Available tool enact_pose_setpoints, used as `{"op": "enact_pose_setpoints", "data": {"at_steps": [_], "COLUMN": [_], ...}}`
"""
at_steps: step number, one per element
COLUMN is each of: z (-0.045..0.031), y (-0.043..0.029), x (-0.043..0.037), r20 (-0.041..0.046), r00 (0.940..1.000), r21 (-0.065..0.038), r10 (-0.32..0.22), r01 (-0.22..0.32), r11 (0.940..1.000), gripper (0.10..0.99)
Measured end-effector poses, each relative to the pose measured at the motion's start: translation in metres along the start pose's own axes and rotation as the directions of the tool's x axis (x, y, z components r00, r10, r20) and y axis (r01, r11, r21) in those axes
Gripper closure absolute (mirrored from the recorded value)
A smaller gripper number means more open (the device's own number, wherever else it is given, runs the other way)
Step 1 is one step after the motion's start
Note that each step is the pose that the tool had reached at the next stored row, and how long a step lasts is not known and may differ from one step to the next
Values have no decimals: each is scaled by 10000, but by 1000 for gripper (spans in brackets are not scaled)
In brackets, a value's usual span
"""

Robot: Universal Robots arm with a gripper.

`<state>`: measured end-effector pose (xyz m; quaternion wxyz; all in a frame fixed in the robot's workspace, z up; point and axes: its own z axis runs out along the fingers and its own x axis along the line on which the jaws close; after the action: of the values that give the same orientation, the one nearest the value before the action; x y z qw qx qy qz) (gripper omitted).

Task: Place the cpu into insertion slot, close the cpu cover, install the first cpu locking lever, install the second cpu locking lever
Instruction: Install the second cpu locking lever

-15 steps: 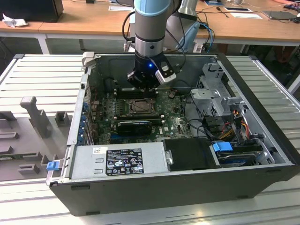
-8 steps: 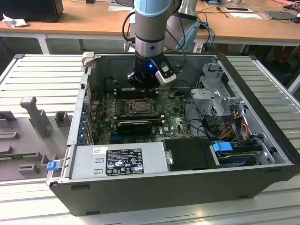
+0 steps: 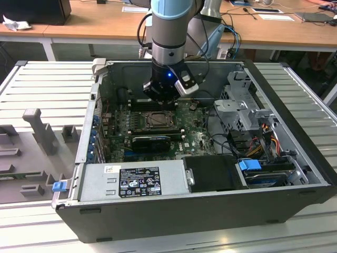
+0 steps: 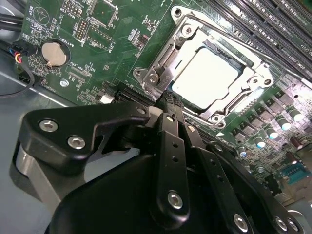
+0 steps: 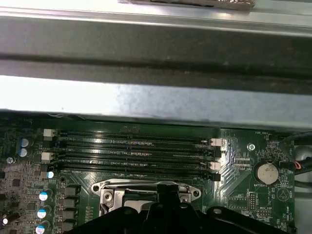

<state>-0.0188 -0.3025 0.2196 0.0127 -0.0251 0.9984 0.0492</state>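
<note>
- The cpu (image 4: 204, 78) lies seated in the insertion slot (image 4: 183, 36), and the cpu cover (image 4: 265, 78) looks closed over it.
- The end effector (image 4: 168, 100), fingers pinched together and empty, touches the socket's far edge by a locking lever (image 4: 161, 61).
- Judgement: press the lever down steadily and hook it sideways under its catch, without scraping the motherboard (image 4: 63, 29).

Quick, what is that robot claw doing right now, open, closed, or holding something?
Gripper: closed, fingertips together at the edge of the cpu cover, holding nothing visible.
</note>
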Motion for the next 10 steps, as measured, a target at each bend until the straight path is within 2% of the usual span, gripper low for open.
{"op": "enact_pose_setpoints", "data": {"at_steps": [10], "z": [-11], "y": [-18], "x": [1], "r20": [-1], "r00": [10000], "r21": [1], "r10": [0], "r01": [0], "r11": [10000], "gripper": [980]}}
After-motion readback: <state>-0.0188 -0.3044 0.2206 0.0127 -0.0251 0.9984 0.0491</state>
